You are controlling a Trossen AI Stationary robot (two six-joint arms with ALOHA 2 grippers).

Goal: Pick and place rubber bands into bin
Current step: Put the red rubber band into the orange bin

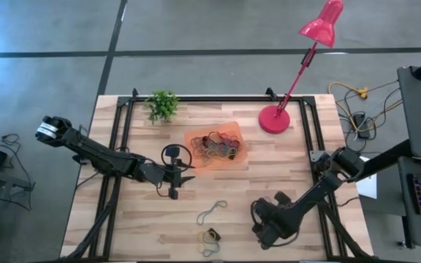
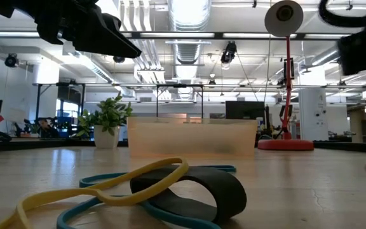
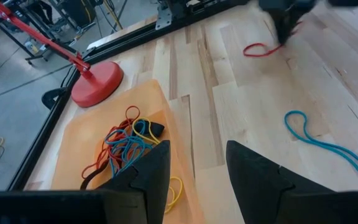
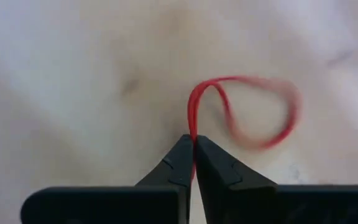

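Red lamp (image 1: 275, 119) at bin's (image 1: 193, 139) three o'clock; rubber bands (image 1: 218, 146) heaped inside. Right gripper (image 4: 194, 144) clenched on red band (image 4: 241, 112); left gripper (image 3: 194, 165) released.

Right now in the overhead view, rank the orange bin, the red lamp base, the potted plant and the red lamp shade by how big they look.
1. Orange bin, clearly largest.
2. Lamp shade, though it sits nearer the camera, so unsure.
3. Lamp base and potted plant look about alike; I won't split them.
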